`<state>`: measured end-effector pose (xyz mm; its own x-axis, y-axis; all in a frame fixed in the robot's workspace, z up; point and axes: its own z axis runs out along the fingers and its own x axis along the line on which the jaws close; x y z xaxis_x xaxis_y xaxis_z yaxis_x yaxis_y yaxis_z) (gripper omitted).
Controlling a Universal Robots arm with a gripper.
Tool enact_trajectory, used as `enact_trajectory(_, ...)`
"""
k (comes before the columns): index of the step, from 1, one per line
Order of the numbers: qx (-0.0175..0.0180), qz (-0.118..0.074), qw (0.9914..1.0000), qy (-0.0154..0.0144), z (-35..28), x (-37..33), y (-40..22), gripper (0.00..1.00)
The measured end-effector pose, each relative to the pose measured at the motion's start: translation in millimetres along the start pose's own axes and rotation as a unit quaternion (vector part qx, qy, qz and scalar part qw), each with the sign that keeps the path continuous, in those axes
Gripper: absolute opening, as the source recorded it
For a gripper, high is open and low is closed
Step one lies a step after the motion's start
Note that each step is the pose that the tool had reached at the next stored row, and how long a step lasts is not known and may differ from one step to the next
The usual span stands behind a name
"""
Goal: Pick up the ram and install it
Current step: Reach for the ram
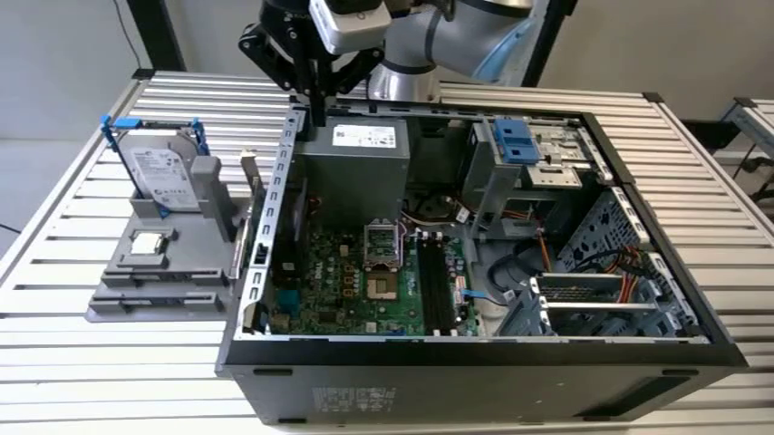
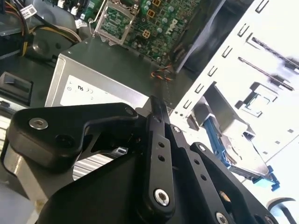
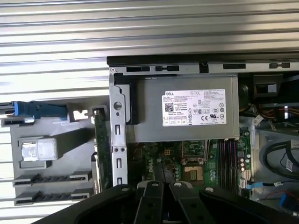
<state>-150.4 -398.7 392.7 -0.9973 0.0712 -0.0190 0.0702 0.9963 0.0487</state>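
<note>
Open black computer case [image 1: 484,367] lying on slatted metal counter [image 1: 121,362], grey power supply [image 1: 351,177] next to green motherboard [image 1: 344,276] inside, grey holder [image 1: 169,272] at the exterior view's left, carrying upright hard drive [image 1: 158,177] and flat processor chip [image 1: 148,242]

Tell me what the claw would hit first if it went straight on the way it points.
Probably the grey power supply: in the exterior view the claw points down over its edge beside the case wall. Depth is unclear, so it could catch that wall's rim instead.
</note>
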Motion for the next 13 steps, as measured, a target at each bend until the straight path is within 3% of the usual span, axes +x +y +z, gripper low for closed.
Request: enact_trajectory(13, 0.0000, 0.000, 1.00000, 0.0001, -0.5, 22.2, -1.6, 0.00)
